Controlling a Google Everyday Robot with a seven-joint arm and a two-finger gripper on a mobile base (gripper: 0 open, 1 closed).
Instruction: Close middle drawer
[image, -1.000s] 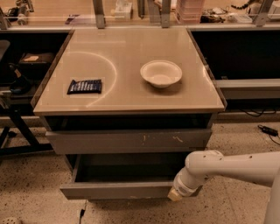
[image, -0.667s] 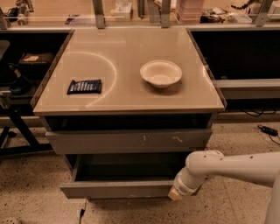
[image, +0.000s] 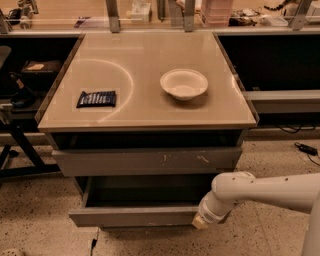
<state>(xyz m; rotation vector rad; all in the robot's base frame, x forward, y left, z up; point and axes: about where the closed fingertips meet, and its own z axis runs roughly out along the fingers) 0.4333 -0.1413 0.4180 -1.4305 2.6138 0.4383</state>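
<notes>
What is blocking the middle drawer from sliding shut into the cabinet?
Nothing visible is. The middle drawer is pulled out, no object shows inside it, and the claw is at the right end of its front, outside the path.

No text, number or sign can be read: the dark packet (image: 96, 98) on the table (image: 150, 55) bears pale markings that cannot be made out, and the hand (image: 201, 222), at the right front end of the middle drawer (image: 132, 216), shows no lettering.
</notes>
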